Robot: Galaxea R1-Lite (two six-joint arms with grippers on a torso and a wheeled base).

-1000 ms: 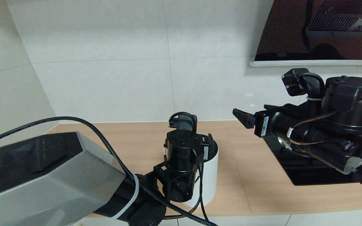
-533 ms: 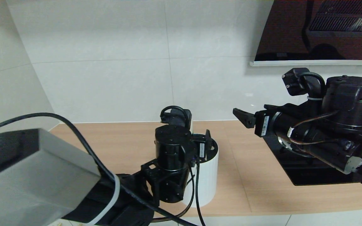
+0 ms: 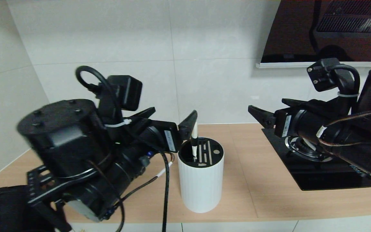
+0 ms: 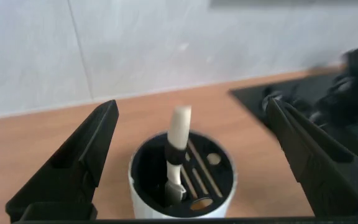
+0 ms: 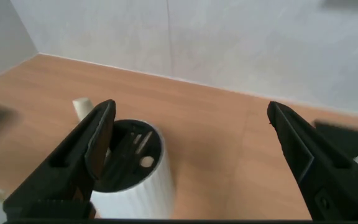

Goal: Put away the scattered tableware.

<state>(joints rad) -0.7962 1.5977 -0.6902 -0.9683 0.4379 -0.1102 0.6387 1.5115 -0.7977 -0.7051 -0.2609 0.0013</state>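
Wooden surface (image 3: 259,187) along a white tiled wall (image 3: 108,64). A white ribbed cylindrical holder (image 3: 201,180) stands upright near the front edge of the surface, roughly mid-frame in the head view; its black top plate has several narrow slots and one small round hole. One utensil (image 3: 194,138) with a white handle and a dark band below it stands upright in a slot on the robot's left side of the plate, handle end up and working end hidden inside the holder. The left end effector (image 3: 174,112) hangs just above and to the left of the holder, spread wide and gripping nothing. In the left wrist view the utensil's handle rises between the two fingers (image 4: 73,168) with clear space on either side, touching neither. The right end effector (image 3: 265,103) sits higher and well to the right of the holder, over the near edge of a black cooktop (image 3: 314,177), pointing back toward the holder; it too is spread wide and empty. The right wrist view looks down on the holder between its own fingers, from farther off. A round burner (image 3: 296,146) shows on the cooktop under the right arm. A dark glossy range hood (image 3: 327,32) is mounted on the wall above the cooktop.
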